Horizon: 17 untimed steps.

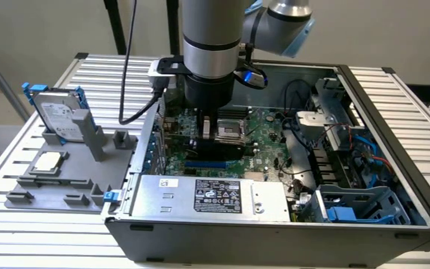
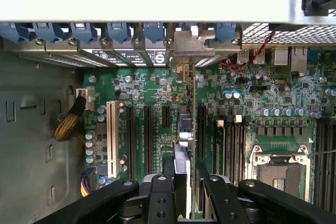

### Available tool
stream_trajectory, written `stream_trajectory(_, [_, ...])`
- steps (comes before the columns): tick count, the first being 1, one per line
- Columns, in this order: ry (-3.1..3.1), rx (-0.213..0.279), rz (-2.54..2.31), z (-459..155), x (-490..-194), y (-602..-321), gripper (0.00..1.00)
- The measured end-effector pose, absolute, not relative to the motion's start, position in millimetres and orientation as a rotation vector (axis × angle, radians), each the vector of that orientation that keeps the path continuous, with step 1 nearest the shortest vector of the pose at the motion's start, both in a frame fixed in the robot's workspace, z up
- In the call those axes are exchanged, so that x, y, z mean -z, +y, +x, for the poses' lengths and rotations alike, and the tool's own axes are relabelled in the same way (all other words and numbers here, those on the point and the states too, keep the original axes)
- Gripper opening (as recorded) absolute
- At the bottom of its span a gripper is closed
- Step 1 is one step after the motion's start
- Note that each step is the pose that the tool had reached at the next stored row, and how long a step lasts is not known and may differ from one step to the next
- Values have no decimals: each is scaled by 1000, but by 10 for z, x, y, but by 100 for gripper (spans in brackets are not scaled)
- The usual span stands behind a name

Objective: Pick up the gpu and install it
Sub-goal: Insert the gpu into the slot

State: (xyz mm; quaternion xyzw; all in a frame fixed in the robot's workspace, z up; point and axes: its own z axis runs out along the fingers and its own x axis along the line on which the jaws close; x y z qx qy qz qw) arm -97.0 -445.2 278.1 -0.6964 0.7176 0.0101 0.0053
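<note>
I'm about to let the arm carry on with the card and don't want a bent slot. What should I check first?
1. Grip on the gpu: ok. The gripper is shut on it, with the card edge-on between the fingers.
2. Card parallel to the motherboard slots: ok.
3. Silver bracket up at the case's rear wall: ok.
4. Card's lower edge seated in a slot: cannot tell, it is hidden beneath the card.
5. Yellow-black cable bundle apart from the card: ok.
</note>
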Motion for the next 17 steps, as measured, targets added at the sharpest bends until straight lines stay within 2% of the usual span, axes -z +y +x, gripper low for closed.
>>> stream_trajectory(17, [2247,-31,-2181,-989,-2654,-4452,26])
